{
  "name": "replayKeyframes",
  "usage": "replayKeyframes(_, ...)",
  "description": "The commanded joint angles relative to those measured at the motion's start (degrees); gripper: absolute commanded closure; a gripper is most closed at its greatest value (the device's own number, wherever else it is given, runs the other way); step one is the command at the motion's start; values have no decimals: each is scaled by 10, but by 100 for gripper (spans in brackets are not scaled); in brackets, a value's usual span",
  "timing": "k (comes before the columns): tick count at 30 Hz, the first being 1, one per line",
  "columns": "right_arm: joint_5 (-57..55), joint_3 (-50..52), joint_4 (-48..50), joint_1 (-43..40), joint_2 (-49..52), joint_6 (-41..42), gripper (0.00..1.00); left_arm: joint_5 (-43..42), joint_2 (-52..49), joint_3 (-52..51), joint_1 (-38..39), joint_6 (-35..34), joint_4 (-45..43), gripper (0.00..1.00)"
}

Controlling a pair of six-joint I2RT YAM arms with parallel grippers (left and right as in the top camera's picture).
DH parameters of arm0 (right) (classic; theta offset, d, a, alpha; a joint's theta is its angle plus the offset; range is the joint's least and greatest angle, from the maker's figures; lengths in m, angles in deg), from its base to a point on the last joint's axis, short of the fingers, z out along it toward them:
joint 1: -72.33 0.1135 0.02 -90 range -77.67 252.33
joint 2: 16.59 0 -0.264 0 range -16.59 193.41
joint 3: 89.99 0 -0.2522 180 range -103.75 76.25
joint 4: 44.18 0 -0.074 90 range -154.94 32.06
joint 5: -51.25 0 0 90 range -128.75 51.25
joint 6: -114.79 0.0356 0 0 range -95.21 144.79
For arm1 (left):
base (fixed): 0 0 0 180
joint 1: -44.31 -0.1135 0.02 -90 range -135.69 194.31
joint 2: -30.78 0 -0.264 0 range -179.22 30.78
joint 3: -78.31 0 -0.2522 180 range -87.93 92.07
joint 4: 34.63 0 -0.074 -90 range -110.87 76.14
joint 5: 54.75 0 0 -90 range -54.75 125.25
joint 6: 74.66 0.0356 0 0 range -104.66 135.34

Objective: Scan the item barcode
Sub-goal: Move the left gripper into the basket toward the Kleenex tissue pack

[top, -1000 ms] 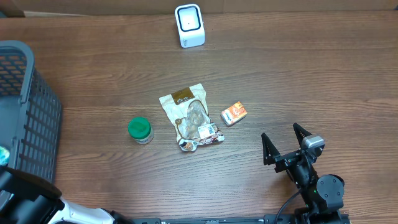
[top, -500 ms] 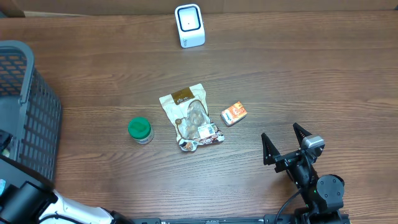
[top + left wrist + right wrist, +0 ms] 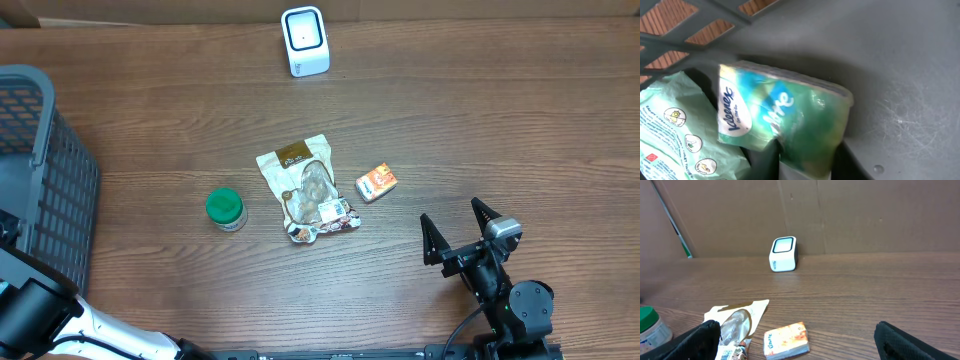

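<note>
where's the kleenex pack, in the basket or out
In the basket: the Kleenex pack rests on its grey floor, lattice wall above.

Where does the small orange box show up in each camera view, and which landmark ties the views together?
Overhead: orange box mid-frame, just right of the snack pouch.
Right wrist: bottom centre, also right of the pouch.
Left wrist: not in it; it shows a Kleenex pack in the basket.
Shared landmark: the white scanner, top centre overhead, left of centre in the right wrist view.
</note>
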Motion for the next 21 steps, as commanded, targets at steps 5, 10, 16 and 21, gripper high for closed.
replayKeyframes(5,1,-1,3,3,-6,-2,0,8,-9,2,5,-9,40,96)
replayKeyframes(10,1,-1,3,3,-6,-2,0,8,-3,47,16,-34,114,96)
replayKeyframes(16,1,-1,3,3,-6,-2,0,-24,35,114,35,-40,185,96)
replayKeyframes(21,1,-1,3,3,-6,-2,0,-53,60,117,40,-42,215,90)
